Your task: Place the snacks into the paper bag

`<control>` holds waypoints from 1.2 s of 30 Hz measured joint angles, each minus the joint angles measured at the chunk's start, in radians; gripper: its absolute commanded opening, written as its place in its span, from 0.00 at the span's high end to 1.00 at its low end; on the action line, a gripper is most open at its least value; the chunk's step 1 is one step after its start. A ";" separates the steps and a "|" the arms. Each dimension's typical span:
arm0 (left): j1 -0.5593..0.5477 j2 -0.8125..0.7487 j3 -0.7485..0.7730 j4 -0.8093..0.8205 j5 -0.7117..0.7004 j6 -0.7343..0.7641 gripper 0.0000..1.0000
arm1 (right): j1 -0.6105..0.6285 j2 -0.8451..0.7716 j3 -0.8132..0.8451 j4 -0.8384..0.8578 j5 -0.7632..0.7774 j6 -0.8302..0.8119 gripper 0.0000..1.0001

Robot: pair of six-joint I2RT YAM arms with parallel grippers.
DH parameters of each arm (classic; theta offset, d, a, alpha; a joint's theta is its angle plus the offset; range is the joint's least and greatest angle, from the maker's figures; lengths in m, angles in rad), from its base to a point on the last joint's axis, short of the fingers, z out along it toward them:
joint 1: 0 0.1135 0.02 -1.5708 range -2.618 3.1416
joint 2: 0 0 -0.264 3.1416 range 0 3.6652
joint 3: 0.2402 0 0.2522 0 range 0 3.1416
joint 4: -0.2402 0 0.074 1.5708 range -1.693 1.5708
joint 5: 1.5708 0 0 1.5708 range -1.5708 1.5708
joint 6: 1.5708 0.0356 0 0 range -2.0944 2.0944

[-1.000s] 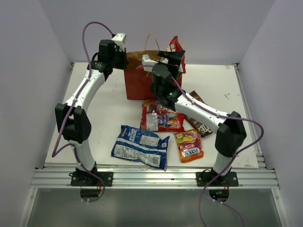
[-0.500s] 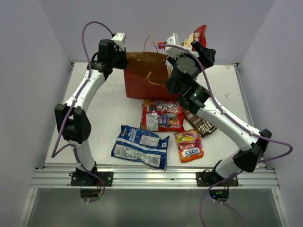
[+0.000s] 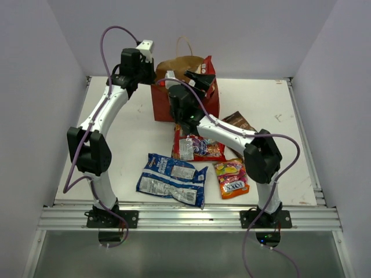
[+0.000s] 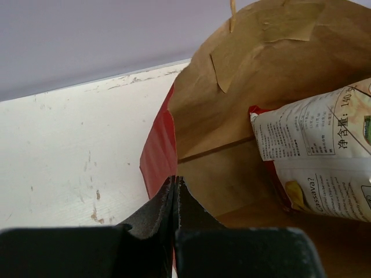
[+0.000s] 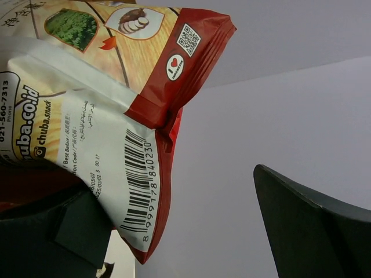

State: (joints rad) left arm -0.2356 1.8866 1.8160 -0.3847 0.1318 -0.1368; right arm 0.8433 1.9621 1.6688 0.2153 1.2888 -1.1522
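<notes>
A scuffed white table (image 3: 139, 139) stands between pale walls (image 3: 35, 69), aluminium rail (image 3: 191, 219) in front.

the right arm (image 3: 223, 132) hides most of the brown chip bag (image 3: 235, 120) and perhaps part of the red candy bag (image 3: 204, 149).

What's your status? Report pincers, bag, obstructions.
Left pincer shut on paper bag rim. Right pincer open, white-yellow-red packet partway inside. Nothing seen blocking the mouth.

I see the paper bag (image 4: 232, 116) as matt brown kraft inside, creased, with a smoother red outer side. The chip packet (image 5: 116, 145) is glossy, crinkled plastic. The table (image 4: 58, 162) looks matt white and scuffed. The left gripper (image 4: 175, 186) has dull black plastic fingers (image 4: 152, 215).
</notes>
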 measured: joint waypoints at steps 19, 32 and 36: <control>0.001 0.000 0.000 -0.002 -0.002 0.000 1.00 | -0.003 -0.042 0.465 -0.605 -0.160 0.580 0.01; 0.003 0.000 0.000 -0.001 -0.004 0.000 1.00 | -0.008 0.011 0.449 -0.937 -0.339 0.848 0.01; 0.005 0.000 0.000 -0.001 -0.004 0.000 1.00 | -0.010 -0.069 0.396 -0.954 -0.390 0.944 0.01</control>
State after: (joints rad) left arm -0.2310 1.8866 1.8160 -0.3855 0.1276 -0.1364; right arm 0.8333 1.8931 2.0644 -0.7383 0.8986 -0.2081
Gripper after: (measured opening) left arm 0.007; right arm 0.987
